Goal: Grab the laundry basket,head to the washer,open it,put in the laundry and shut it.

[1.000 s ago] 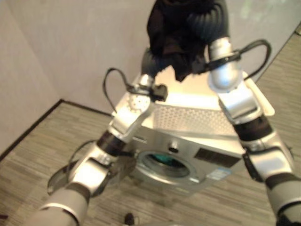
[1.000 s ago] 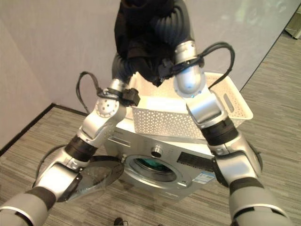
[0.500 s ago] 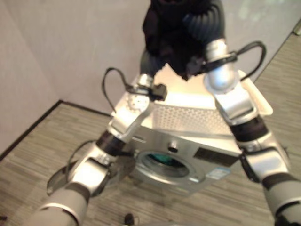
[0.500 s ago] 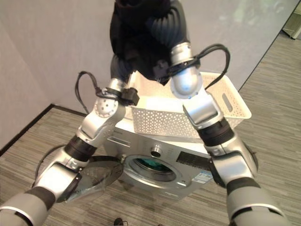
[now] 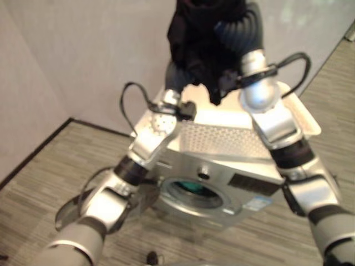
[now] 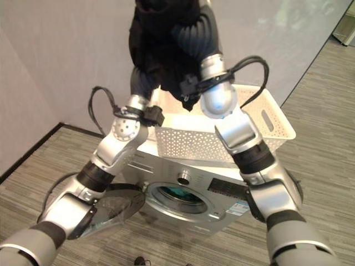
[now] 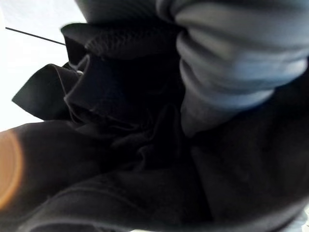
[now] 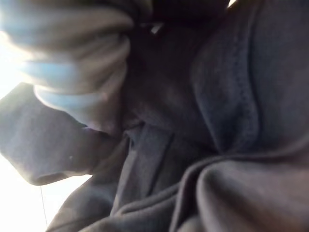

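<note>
— Clear plastic, is that the round washer door [image 6: 108, 213] hanging open nearest us?

— Yes, with the silver washer [image 6: 194, 188] behind it and the white perforated laundry basket [image 6: 222, 136] sitting on top.

— And the laundry?

— The black crumpled garment [image 6: 163, 50] is hanging above the basket, slightly lower than before. Both arms are reaching up into it; I cannot tell the fingers' state.

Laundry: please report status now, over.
Both hands raised, buried in black laundry; fingers hidden. Laundry above basket on washer. Washer door open, path clear.
</note>
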Controlling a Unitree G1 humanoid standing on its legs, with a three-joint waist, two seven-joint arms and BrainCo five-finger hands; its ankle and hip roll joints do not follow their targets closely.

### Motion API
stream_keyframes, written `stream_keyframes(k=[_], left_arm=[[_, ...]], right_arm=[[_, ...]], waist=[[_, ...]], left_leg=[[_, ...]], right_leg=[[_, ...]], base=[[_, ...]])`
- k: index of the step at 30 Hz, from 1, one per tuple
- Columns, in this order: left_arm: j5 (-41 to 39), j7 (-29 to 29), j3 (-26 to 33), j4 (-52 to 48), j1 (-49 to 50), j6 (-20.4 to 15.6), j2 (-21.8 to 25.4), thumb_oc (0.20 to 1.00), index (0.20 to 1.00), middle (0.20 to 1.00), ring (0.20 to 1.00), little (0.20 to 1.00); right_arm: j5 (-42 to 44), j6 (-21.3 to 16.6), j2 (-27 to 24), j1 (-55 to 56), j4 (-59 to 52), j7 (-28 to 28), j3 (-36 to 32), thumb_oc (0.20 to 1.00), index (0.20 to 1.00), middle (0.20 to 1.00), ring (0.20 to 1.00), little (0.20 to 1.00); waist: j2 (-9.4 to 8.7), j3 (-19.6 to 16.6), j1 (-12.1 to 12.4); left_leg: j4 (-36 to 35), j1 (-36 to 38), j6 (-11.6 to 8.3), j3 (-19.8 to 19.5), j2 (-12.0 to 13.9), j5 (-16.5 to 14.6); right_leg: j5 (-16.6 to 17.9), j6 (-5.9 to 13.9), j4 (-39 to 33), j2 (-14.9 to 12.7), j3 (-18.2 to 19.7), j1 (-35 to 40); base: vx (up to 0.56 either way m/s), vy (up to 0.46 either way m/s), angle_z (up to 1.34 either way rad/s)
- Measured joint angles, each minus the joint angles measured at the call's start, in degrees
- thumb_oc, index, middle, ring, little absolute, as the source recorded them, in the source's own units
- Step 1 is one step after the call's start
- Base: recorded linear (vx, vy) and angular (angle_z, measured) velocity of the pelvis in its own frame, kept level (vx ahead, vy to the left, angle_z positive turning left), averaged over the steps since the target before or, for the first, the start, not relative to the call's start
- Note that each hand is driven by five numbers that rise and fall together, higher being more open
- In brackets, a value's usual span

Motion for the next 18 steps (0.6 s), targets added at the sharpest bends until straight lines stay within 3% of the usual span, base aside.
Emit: stream_keyframes(k=[3,4,5,6,7,18], left_arm=[[0.0,0.8,0.0,0.0,0.7,0.0,0.0,0.2,0.2,0.2,0.2,0.2],[0.1,0.8,0.0,0.0,0.9,0.0,0.0,0.2,0.2,0.2,0.2,0.2],[0.1,0.8,0.0,0.0,1.0,0.0,0.0,0.2,0.2,0.2,0.2,0.2],[0.4,0.9,0.0,0.0,1.3,0.0,0.1,0.2,0.2,0.2,0.2,0.2],[0.8,0.9,0.0,0.0,1.5,0.0,0.1,0.2,0.2,0.2,0.2,0.2],[2.3,2.2,0.8,0.0,3.7,0.1,0.7,0.2,0.2,0.2,0.2,0.2]], right_arm=[[0.0,-0.1,0.7,0.8,0.0,-0.1,0.0,0.2,0.2,0.2,0.2,0.2],[0.1,-0.1,0.7,1.0,0.0,-0.1,0.0,0.316,0.316,0.316,0.316,0.316],[0.1,-0.1,0.8,1.1,0.0,-0.1,0.0,0.564,0.564,0.564,0.564,0.564],[0.5,-0.2,0.8,1.4,0.0,-0.2,0.0,0.598,0.598,0.598,0.598,0.598],[1.0,-0.3,0.8,1.5,0.0,-0.3,0.0,1.0,1.0,1.0,1.0,1.0],[1.7,-1.8,1.3,2.0,0.0,-2.4,-0.2,1.0,1.0,1.0,1.0,1.0]], waist=[[0.0,0.0,0.0],[0.0,0.0,0.1],[0.0,0.0,0.1],[0.0,0.0,0.1],[0.0,0.0,0.1],[0.0,0.0,0.1]], left_leg=[[0.0,0.0,0.0,0.0,0.0,0.0],[0.0,0.0,0.0,0.0,0.0,0.0],[0.0,0.0,0.0,0.0,0.0,0.0],[0.0,-0.1,0.0,0.0,0.0,0.0],[0.0,-0.1,0.01,0.0,0.0,0.0],[0.0,-0.1,0.02,-0.1,0.0,0.0]], right_leg=[[0.0,-0.01,0.0,0.0,0.0,0.0],[0.0,-0.01,0.0,0.0,0.0,0.0],[0.0,-0.01,0.0,0.0,0.0,0.0],[0.0,-0.01,0.0,0.0,0.0,-0.1],[0.0,-0.01,0.0,0.0,0.0,-0.1],[0.0,-0.02,0.0,-0.1,0.0,-0.1]], base=[[0.0,0.0,0.0],[0.0,0.0,0.0],[0.0,0.0,0.0],[0.0,0.0,0.0],[0.0,0.0,0.0],[0.0,0.0,0.0]])
